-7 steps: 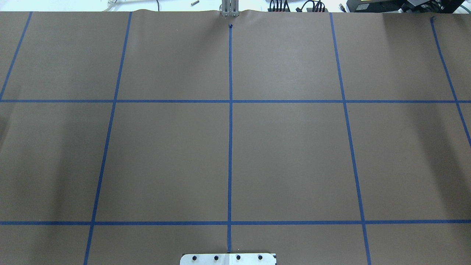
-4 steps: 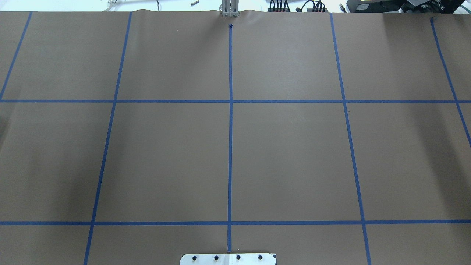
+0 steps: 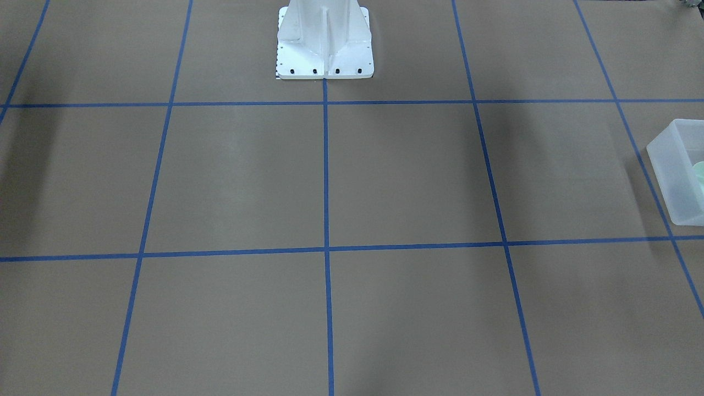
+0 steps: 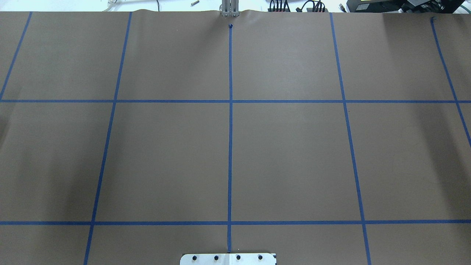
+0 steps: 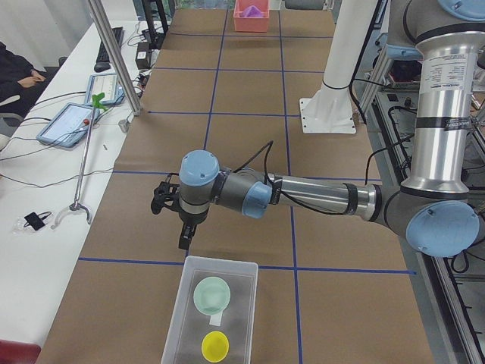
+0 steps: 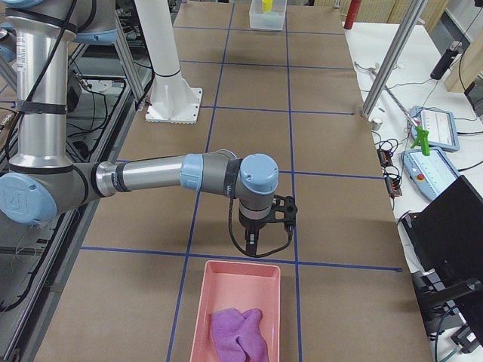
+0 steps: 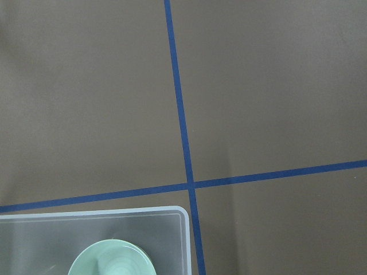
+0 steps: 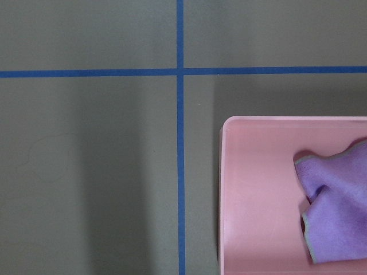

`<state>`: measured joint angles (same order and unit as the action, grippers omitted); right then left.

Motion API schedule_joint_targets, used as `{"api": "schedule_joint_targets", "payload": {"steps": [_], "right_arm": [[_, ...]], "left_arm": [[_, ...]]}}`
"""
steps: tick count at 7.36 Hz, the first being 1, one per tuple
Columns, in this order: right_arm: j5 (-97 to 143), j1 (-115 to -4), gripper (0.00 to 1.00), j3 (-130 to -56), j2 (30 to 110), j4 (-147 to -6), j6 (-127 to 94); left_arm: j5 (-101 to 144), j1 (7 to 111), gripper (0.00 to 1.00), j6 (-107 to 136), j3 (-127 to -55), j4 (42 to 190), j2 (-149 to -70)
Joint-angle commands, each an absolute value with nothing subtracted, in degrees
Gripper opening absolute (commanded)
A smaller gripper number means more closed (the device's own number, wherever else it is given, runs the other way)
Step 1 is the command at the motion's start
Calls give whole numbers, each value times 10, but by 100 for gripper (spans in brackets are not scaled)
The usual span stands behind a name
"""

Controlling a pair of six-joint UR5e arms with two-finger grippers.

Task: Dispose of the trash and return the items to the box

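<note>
The box is a frosted-white bin at the table's end on my left. It also shows in the front-facing view and the left wrist view. A pale mint-green bowl lies in it, seen too in the left wrist view, with a yellow bowl beside it. My left gripper hangs just off the box's rim, over the table. My right gripper hangs just off a pink tray. I cannot tell whether either gripper is open or shut.
The pink tray holds a purple cloth at the table's end on my right. The white robot base stands at the table's middle edge. Brown paper with blue tape lines covers the table.
</note>
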<state>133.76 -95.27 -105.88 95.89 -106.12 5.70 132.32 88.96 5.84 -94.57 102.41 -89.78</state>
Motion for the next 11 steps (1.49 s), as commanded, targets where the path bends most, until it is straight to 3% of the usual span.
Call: {"api": "schedule_joint_targets", "payload": {"steps": [1, 11], "right_arm": [[1337, -953, 100, -1054, 960, -1062, 31], [1339, -922, 100, -1013, 960, -1031, 63]], "left_arm": [[1323, 884, 99, 58, -938, 1024, -897], [1321, 878, 99, 58, -935, 1024, -895]]}}
